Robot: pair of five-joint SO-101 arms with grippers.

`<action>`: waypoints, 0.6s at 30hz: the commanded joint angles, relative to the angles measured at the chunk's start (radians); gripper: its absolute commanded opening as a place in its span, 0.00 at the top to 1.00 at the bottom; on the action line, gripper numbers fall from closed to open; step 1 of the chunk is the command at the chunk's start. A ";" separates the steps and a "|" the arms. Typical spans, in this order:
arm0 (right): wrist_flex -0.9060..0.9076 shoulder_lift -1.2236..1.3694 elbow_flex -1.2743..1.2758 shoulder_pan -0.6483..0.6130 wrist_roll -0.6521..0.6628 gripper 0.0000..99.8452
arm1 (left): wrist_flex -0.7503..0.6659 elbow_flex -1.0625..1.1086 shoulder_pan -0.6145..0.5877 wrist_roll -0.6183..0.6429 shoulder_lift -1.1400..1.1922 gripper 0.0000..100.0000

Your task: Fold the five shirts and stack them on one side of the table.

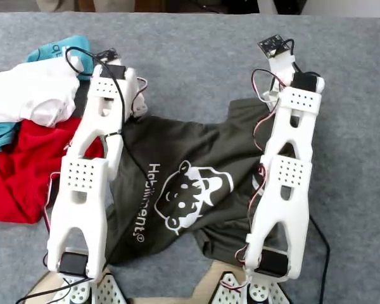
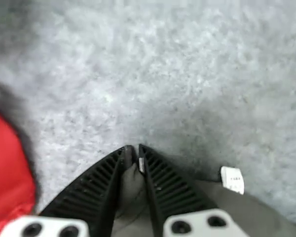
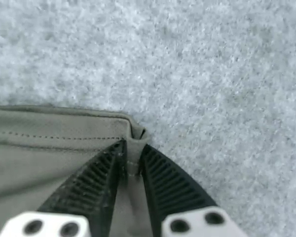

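Olive shirt (image 1: 177, 142): left claw (image 2: 133, 152) and right claw (image 3: 130, 146) each clamp an edge, seemingly corners, grey table (image 1: 196, 57) beyond.

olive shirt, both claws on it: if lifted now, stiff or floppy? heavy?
Likely floppy: the olive shirt lies creased and bunched on the table, so its middle would probably sag between grasps. Probably light: just a thin pinch of fabric sits in the left claw and in the right claw. The fuzzy table surface may drag on it if pulled.
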 commanded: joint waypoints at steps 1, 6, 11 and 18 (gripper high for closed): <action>0.060 -0.042 -0.104 0.016 -0.018 0.99 | 0.041 -0.147 -0.026 0.035 -0.015 0.98; 0.127 -0.239 -0.093 0.053 -0.114 0.99 | 0.147 -0.532 -0.014 0.028 -0.015 0.98; 0.169 -0.394 -0.101 0.053 -0.126 0.99 | 0.216 -0.689 0.006 -0.038 -0.074 0.98; 0.193 -0.656 -0.101 0.058 -0.140 0.99 | 0.216 -0.686 -0.028 -0.038 -0.271 0.98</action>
